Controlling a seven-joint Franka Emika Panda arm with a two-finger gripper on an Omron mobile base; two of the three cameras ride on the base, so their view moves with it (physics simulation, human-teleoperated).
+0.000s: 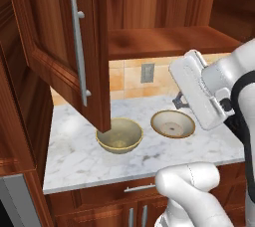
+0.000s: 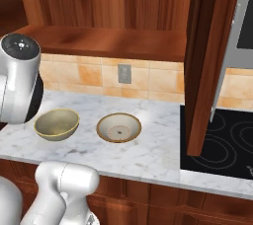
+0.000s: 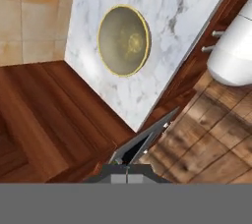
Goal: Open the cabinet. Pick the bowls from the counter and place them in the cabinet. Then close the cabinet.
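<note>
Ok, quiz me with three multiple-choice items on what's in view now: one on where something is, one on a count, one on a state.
1. Where is the deep bowl?
A. on the shelf
B. on the counter, beside the shallow bowl
C. on the stovetop

2. How many bowls are out?
A. one
B. two
C. three

3. How does the cabinet stand?
A. both doors shut
B. doors open, shelf bare
C. doors open, bowls inside

Key:
1 B, it sits on the counter next to the shallow bowl.
2 B, both base views show those two.
3 B, the left door is swung out, the right door too, and the shelf holds nothing.
</note>
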